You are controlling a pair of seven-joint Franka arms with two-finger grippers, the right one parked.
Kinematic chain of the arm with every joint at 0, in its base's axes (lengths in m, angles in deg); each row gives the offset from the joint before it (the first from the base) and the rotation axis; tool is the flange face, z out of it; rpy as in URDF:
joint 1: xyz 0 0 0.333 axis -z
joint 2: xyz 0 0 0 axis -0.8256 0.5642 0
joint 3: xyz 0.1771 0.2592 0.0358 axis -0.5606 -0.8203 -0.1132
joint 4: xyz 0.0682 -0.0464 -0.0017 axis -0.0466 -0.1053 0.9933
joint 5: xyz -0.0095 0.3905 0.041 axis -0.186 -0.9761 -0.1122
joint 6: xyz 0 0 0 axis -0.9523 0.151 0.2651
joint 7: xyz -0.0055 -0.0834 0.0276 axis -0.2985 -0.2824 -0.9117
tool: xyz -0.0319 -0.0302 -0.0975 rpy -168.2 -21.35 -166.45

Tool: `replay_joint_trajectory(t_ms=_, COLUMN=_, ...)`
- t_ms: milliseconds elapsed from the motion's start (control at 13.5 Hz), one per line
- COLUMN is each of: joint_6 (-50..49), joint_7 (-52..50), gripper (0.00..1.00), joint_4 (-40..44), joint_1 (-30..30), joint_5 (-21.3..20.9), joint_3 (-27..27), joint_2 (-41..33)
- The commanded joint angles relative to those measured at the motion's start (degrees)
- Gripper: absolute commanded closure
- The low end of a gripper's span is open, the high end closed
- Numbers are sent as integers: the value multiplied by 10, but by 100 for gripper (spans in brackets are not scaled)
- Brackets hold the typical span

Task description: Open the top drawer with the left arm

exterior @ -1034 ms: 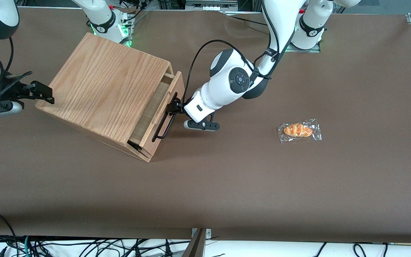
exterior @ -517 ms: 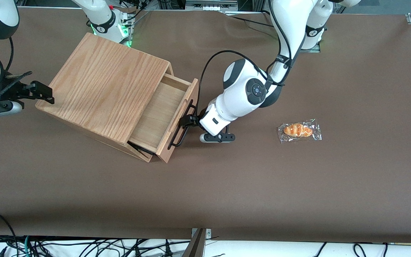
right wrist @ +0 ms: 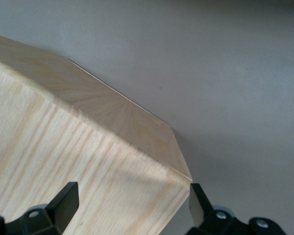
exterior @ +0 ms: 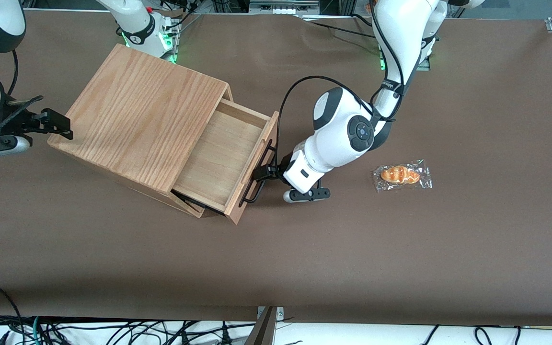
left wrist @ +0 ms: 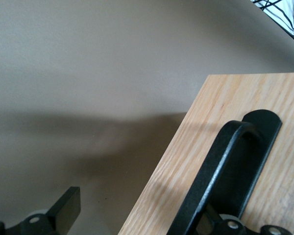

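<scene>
Currently the top drawer point(exterior: 222, 155) stands pulled well out of the wooden cabinet point(exterior: 139, 112), with the left arm point(exterior: 348, 134) placing its gripper point(exterior: 262, 172) directly in front of the drawer panel, fingers open around the black handle point(left wrist: 220, 171).

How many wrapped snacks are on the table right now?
1. The wrapped bread lies on the table toward the working arm's end, apart from the gripper at the top drawer handle. The drawer's visible part holds none.
</scene>
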Motion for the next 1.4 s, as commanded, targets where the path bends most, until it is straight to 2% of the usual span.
replay_joint_trajectory(t_ms=0, joint_6=7, joint_7=-5, gripper=0, joint_4=14, joint_1=-22, joint_5=-20, joint_3=-6, joint_2=7)
replay_joint_trajectory(t_ms=591, joint_6=-56, joint_7=-16, gripper=0, joint_4=19, joint_1=-42, joint_5=-7, joint_3=-5, joint_2=-28)
replay_joint_trajectory(t_ms=1107, joint_6=-62, joint_7=-85, gripper=0, joint_4=20, joint_1=-43, joint_5=-14, joint_3=-3, joint_2=-38)
replay_joint_trajectory(t_ms=1329, joint_6=-99, joint_7=-82, gripper=0, joint_4=34, joint_1=-80, joint_5=-26, joint_3=-6, joint_2=-54)
